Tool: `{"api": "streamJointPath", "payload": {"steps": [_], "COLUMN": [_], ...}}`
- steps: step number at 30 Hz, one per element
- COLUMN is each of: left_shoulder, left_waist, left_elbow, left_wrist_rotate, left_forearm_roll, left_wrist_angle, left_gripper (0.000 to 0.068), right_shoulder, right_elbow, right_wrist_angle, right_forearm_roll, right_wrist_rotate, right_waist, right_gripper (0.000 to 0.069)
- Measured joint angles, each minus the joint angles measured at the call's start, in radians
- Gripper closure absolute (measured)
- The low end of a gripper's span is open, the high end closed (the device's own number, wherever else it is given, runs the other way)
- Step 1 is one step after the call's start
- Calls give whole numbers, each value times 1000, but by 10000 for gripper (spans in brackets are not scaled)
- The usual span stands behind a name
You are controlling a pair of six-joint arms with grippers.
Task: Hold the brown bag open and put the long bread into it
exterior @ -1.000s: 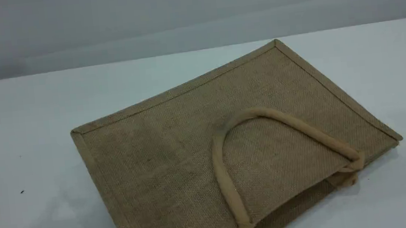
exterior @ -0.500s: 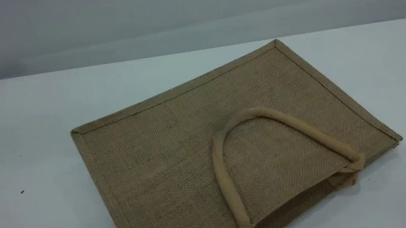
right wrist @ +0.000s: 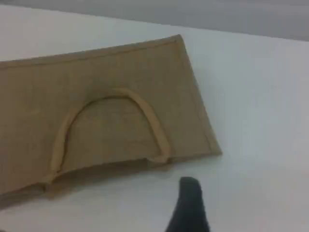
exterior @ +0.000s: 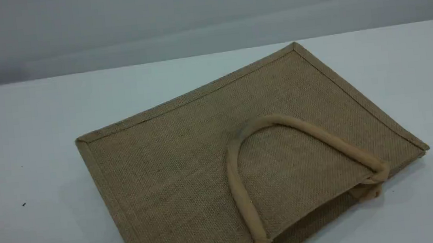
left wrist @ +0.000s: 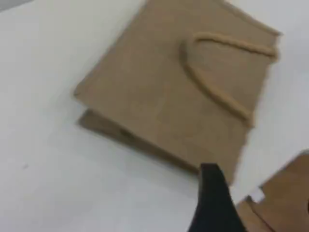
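The brown bag [exterior: 189, 171] lies flat on the white table, its mouth toward the near right edge. One beige loop handle [exterior: 321, 134] rests folded back on its upper panel. The mouth gapes only slightly under that panel. The long bread is out of view. Neither gripper appears in the scene view. In the left wrist view a single black fingertip [left wrist: 213, 183] hovers beside the bag [left wrist: 154, 96], holding nothing. The right wrist view has its black fingertip [right wrist: 190, 195] above bare table, just in front of the bag's mouth edge [right wrist: 120, 63], also holding nothing.
A flat tan-brown piece [left wrist: 285, 198] with a white spot fills the bottom right corner of the left wrist view; I cannot tell what it is. White table [exterior: 23, 136] surrounds the bag, with a grey wall behind.
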Motion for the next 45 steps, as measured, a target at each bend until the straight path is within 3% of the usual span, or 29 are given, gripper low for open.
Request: {"api": "streamJointPath", "payload": {"steps": [4,8,19,26,31,35,41,45], "left_shoulder": [-95,-101,-99,-99,-99,-99,-109,-163], "left_waist": [0,0,0,0,3,92,322,365], "left_elbow": [27,34,81,81,81,81,81,81], "left_wrist_rotate": [-81,-89,-105,-105,-105,-104,-104,-104], "left_forearm_roll": [95,137,127,128,127,127,127,127], "left_wrist_angle": [63,96,50,52,53,53,53,53], "left_gripper": [279,279,279,279,279,279,279,279], "right_shoulder": [0,0,-15,-14,-14,-14,-14,-14], "right_elbow": [0,0,0,0,0,0,0,0], "right_wrist_angle": [0,0,0,1,2,3,3,3], "right_forearm_roll": [-1,-1,-2,1,3,8,8,9], "right_wrist_rotate": [0,0,0,0,0,0,0,0], "right_waist": [0,0,-5,-90,-73,-71,-71,-71], "right_gripper": [193,193,193,193,193,193,193,193]}}
